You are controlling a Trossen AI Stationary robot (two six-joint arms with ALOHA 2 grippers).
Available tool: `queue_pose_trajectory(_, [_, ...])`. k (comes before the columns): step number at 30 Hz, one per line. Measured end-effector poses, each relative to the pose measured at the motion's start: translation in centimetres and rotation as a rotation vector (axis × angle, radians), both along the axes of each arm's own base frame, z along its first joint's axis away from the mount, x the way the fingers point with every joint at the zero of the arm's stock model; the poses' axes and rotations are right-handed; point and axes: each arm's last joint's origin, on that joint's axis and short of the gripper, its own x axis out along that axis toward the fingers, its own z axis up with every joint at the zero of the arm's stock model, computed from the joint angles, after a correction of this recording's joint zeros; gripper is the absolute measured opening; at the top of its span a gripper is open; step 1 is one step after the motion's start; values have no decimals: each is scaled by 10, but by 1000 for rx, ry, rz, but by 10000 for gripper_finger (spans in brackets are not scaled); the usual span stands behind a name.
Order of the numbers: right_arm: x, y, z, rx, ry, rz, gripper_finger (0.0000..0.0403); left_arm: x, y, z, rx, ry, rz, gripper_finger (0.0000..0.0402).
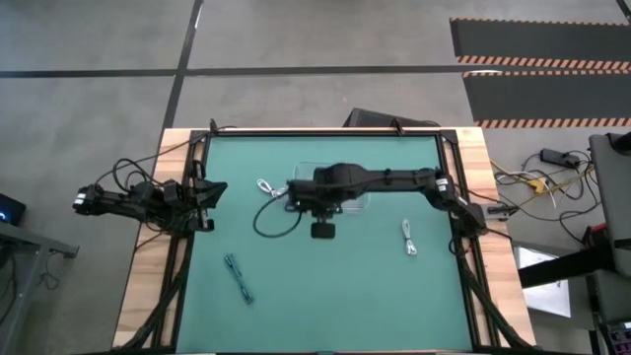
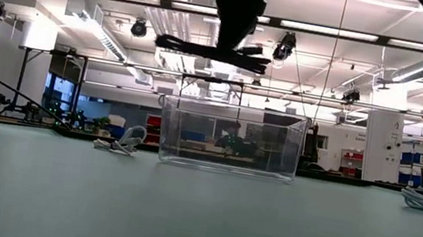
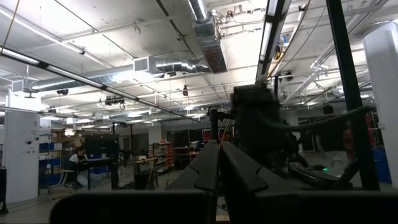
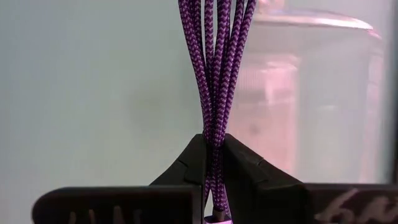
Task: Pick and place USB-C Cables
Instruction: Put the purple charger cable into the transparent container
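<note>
Fingers of the right gripper point(image 4: 214, 146) are clamped on a braided cable bundle point(image 4: 214, 68), raised just above the clear bin point(image 2: 231, 139) (slightly toward its left wall); its length lies crosswise. Left gripper point(image 3: 217, 168) is parked closed, far off.

Plenty of open green mat point(image 1: 335, 296) along the near edge and through the middle, broken only by a teal-grey cable point(image 1: 238, 277) near left and a white cable point(image 1: 409, 238) to the right, well apart from each other. Blocked across the far centre by the right arm point(image 1: 385, 180), stretched over the clear box point(image 2: 231, 137) with the right gripper point(image 1: 301, 205) clamped on a braided cable point(image 4: 214, 81) hanging just above the box, another white cable point(image 1: 266, 186) lying just left of it. Left edge crowded by the left gripper point(image 1: 210, 192), raised and pinched closed, resting over the table's rim.
</note>
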Motion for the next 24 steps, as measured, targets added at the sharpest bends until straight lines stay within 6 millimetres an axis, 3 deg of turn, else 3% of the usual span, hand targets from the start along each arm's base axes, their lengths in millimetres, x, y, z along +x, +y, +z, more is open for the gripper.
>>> queue_pose_trajectory(13, [-8,-61,-1,-36,50,-83,23,0,0,0,0,0,0,0])
queue_pose_trajectory(24, [-13,-85,-2,-43,70,-79,23,0,0,0,-1,0,0,0])
